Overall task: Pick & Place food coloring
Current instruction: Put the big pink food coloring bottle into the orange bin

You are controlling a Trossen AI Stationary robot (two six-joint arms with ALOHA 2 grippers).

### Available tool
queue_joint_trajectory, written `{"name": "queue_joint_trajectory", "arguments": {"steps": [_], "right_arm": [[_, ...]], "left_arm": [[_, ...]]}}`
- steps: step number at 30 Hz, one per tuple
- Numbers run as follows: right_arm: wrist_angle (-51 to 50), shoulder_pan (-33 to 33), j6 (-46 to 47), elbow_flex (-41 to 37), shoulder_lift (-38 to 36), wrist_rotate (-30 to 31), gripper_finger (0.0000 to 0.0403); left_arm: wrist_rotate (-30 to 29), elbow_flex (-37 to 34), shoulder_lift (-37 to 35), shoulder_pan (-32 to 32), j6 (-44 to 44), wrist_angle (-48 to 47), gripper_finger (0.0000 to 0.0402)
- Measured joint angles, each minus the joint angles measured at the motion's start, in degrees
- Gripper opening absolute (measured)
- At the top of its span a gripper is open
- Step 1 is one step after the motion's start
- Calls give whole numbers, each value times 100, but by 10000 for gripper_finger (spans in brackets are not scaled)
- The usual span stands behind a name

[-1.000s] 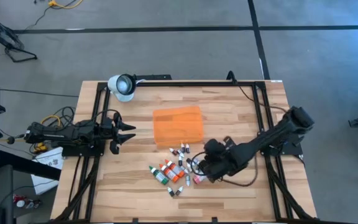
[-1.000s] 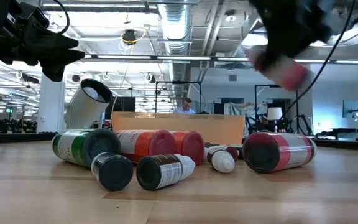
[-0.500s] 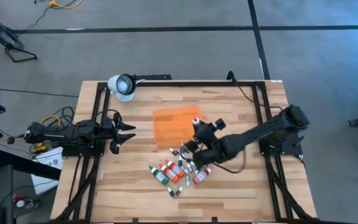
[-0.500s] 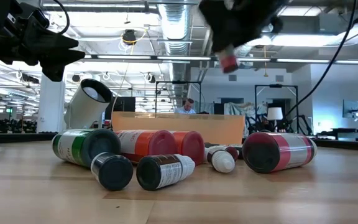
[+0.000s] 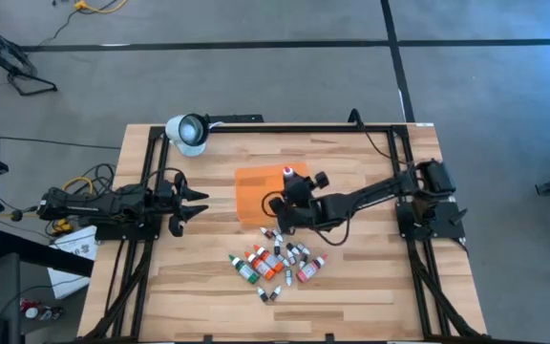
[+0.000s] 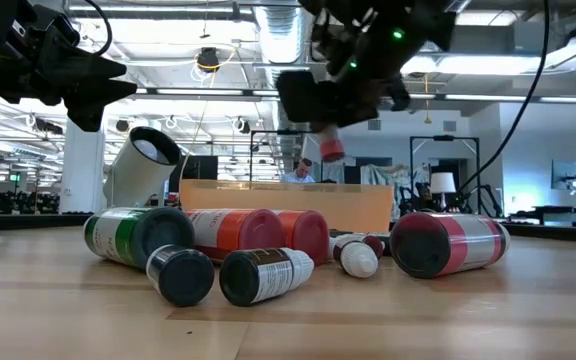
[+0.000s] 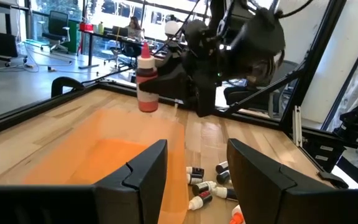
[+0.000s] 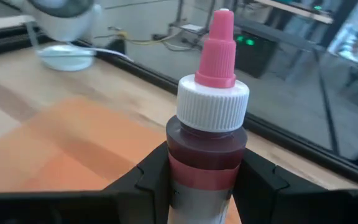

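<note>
Right wrist view shows us the clearest fact: the right gripper (image 8: 201,171) has its two fingers closed around the body of a dark red food coloring bottle (image 8: 207,130) with a white collar and pink tip, held upright. From the high view we place that gripper (image 5: 289,196) over the back-right part of the flat orange tray (image 5: 261,186), with the bottle's pink cap showing above it. The left wrist view agrees: we see the bottle (image 7: 146,78) standing upright above the tray (image 7: 104,149), and we cannot tell there whether its base touches the surface. The rest of the food coloring lies in a loose pile of bottles (image 5: 277,261) on the wooden table (image 5: 370,277), just in front of the tray. The left gripper (image 5: 187,198) waits at the table's left edge, fingers apart and holding nothing. We judge the carry step is nearly done and the placing step is in hand. The next move, as we read it, calls for lowering the bottle onto the tray, keeping it upright, then opening the fingers and lifting clear without tipping it
</note>
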Motion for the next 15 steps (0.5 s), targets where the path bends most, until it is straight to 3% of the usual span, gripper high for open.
{"name": "queue_joint_trajectory", "arguments": {"steps": [10, 15], "right_arm": [[1833, -584, -2615, 0, 0, -1845, 127], [2198, -919, -3250, 0, 0, -3000, 127]], "left_arm": [[21, -2, 0, 0, -50, -2, 160], [108, -1, 0, 2, -107, -18, 160]]}}
